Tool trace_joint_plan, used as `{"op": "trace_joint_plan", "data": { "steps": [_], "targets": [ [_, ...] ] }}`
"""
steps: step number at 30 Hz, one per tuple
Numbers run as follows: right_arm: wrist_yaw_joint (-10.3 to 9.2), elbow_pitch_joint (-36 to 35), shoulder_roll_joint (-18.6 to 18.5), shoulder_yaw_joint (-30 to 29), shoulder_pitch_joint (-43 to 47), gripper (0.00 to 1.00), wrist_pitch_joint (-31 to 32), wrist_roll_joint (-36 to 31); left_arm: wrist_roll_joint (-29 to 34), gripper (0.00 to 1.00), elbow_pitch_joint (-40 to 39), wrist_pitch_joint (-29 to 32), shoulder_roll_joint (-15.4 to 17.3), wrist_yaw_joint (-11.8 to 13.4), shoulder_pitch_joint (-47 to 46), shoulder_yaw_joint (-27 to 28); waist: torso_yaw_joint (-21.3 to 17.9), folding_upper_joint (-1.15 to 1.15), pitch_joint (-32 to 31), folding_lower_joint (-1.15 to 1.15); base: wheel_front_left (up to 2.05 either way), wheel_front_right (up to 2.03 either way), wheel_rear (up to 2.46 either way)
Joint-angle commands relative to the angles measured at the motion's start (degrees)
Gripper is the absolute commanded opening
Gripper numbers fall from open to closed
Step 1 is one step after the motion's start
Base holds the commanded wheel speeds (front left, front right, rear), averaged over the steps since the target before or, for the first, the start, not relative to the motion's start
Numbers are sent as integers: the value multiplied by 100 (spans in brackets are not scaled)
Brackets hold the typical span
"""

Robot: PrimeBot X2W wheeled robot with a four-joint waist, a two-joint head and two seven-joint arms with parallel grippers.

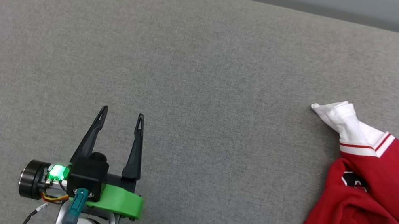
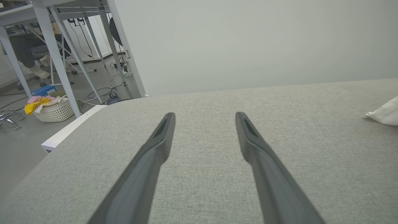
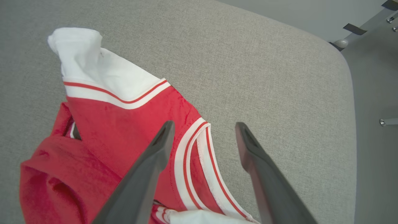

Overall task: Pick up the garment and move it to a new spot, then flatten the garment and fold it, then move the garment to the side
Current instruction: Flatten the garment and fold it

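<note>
Some of the shirt (image 1: pixel 368 199) runs off the head view, lettering (image 1: pixel 353 181) buried in folds. Over its striped trim (image 3: pixel 192 155) the right tool (image 3: pixel 204 123) gapes empty; the left tool (image 1: pixel 123 111), likewise, well apart.

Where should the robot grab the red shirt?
Probably the striped trim of the garment, coming straight down with the open right gripper: that band lies flat and exposed between its fingers, while the rest is bunched.

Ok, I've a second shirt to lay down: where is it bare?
Bare grey surface runs from the left end effector across the middle to the garment, and along the far edge. Crowded at the right, where the crumpled garment lies by the right end effector.
</note>
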Motion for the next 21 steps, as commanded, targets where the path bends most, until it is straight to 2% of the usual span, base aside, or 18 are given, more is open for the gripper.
{"op": "trace_joint_plan", "data": {
  "steps": [1,4,8,16,20,21],
  "targets": [
    [-3,162,-89,184,-246,100,262,56,16,100,-23,-33,-2,-14,-135,-21,122,0,198,0,0,0,0],
    [-3,559,-212,525,-610,100,634,31,5,100,-35,-33,-22,-11,-227,-56,214,0,376,0,0,0,0],
    [-3,1176,-184,837,-1009,100,855,-19,-14,100,-54,-33,-48,0,-352,-79,332,0,621,0,0,0,0],
    [-3,2349,103,1657,-1267,100,801,-224,-16,100,-68,-33,-74,17,-560,-77,461,0,968,0,0,0,0],
    [-3,2714,193,1930,-1256,100,670,16,-18,100,-48,-33,-75,36,-579,-41,435,0,942,0,0,0,0],
    [-3,2758,209,1967,-1264,49,581,91,-17,100,-39,-33,-70,43,-568,-25,412,0,908,0,0,0,0]
  ]
}}
